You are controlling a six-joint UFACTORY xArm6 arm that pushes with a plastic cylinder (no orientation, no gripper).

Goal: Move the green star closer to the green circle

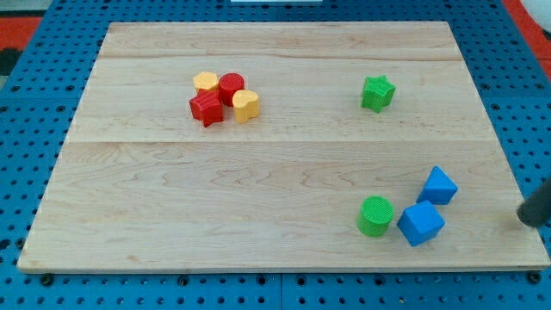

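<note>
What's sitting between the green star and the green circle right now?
Nothing: in the camera view, only bare wood lies between the green star and the green circle. The two blue blocks lie off to the view's right of that line.

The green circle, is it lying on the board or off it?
On the board. The green circle rests on the wooden board near its bottom edge, beside a blue block.

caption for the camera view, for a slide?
My tip sits at the view's right edge; green star lies well above green circle.
</note>
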